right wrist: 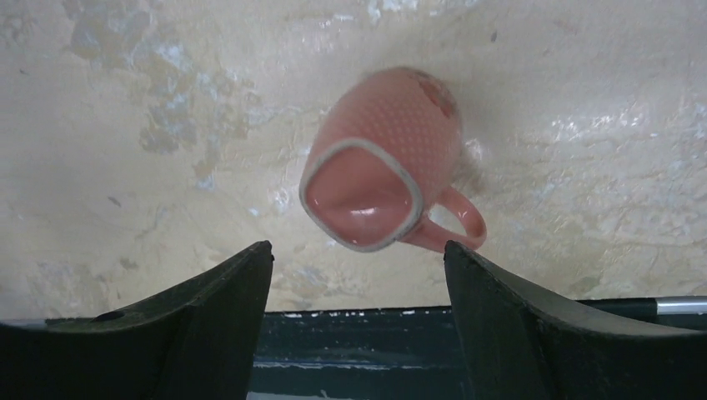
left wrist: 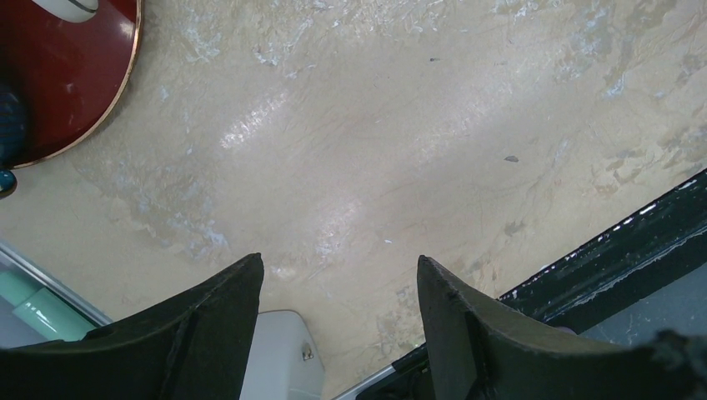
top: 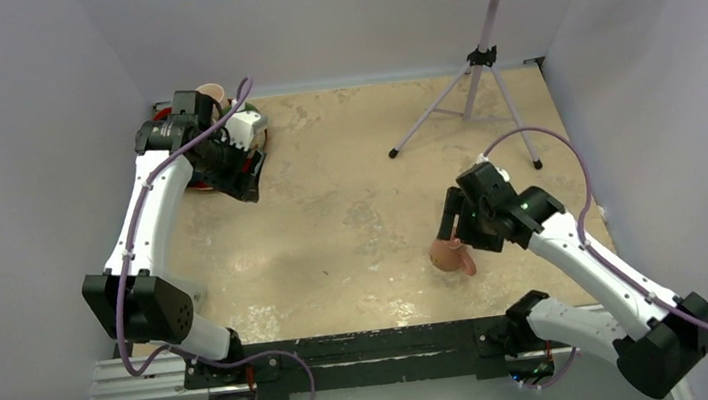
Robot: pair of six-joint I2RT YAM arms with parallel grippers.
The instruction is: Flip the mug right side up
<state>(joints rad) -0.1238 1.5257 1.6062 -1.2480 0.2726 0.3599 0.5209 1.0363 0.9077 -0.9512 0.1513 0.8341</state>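
The pink mug stands on the beige table near the front edge, its handle pointing right. A shallow glossy face with a pale ring, apparently its base, faces up, so it looks mouth down. In the top view the mug sits just below my right gripper. My right gripper is open, hovering above the mug without touching it, its fingers on either side. My left gripper is open and empty at the far left, over bare table.
A dark red plate lies at the far left corner beside a white object and a cup. A tripod with a white panel stands at the back right. A black rail runs along the near edge.
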